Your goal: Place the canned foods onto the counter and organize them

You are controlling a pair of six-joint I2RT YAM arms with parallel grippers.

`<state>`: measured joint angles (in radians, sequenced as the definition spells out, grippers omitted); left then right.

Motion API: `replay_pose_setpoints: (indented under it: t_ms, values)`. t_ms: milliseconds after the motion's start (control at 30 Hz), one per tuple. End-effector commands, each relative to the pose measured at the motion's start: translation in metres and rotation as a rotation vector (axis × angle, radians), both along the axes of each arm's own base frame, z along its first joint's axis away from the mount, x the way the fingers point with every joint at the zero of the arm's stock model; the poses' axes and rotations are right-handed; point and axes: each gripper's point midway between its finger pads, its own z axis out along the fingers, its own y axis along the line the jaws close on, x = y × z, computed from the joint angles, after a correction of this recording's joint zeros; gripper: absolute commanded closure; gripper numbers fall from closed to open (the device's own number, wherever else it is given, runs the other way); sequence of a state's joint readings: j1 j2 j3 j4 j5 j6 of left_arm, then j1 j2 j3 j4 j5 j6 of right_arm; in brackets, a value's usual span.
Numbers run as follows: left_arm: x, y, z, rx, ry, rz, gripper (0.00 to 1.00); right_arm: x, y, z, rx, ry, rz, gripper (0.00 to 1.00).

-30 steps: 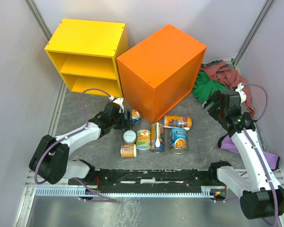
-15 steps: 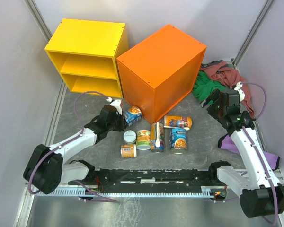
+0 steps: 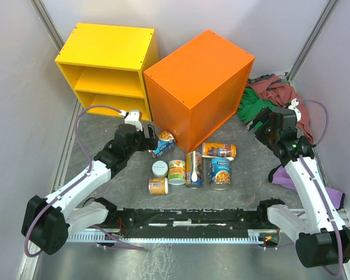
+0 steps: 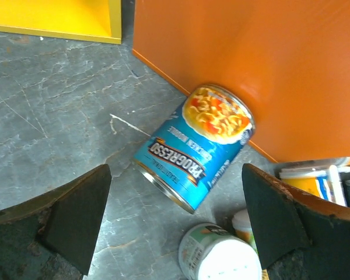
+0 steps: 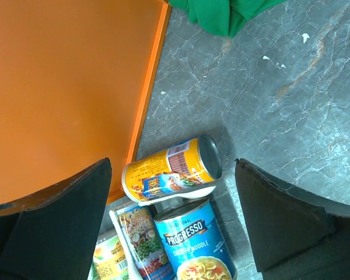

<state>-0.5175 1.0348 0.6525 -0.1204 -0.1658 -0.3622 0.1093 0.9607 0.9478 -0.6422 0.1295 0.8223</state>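
L gripper [image 4: 175, 224] spread wide, holding nothing; blue can [image 4: 192, 154] lies tipped just ahead of its fingers, far end seemingly against the counter [image 4: 251, 58] base; label reads PROGRESSO; risks: round side rolls off on closing, or a finger jams vs the orange wall; R gripper [image 5: 172, 221] wide too, empty, yellow can [image 5: 169, 170] beneath it.

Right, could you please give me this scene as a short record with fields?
tins: five metal tins and two jars, all on the grey floor
counter: orange closed box cabinet, nothing on its flat top
left gripper: open, above a blue Progresso soup tin lying on its side at the cabinet's base
right gripper: open, above a yellow-labelled tin lying on its side
progress: nothing placed yet
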Motion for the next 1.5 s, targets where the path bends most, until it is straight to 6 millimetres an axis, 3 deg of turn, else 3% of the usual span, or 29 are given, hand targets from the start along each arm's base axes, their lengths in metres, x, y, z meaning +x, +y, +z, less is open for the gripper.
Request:
replay_pose_setpoints:
  t_ms: [0,167,533,1100,1467]
  values:
    - [0.019,0.005,-0.004,0.105,-0.066,-0.004,0.01,0.009,0.005,0.025,0.014,-0.082,0.018,0.06]
    - [0.015,-0.020,-0.019,0.117,-0.167,-0.216,0.01,0.005,0.005,0.028,0.017,-0.093,0.018,0.05]
    - [0.016,-0.041,-0.041,0.039,-0.159,-0.449,0.01,-0.008,0.006,0.026,0.048,-0.113,0.011,0.04]
    - [0.009,-0.064,-0.085,-0.027,0.032,-0.570,0.00,-0.015,0.006,0.014,0.052,-0.099,-0.013,0.01]
    - [-0.005,-0.076,-0.103,-0.023,0.194,-0.579,0.13,-0.003,0.012,0.007,0.052,-0.092,-0.005,0.00]
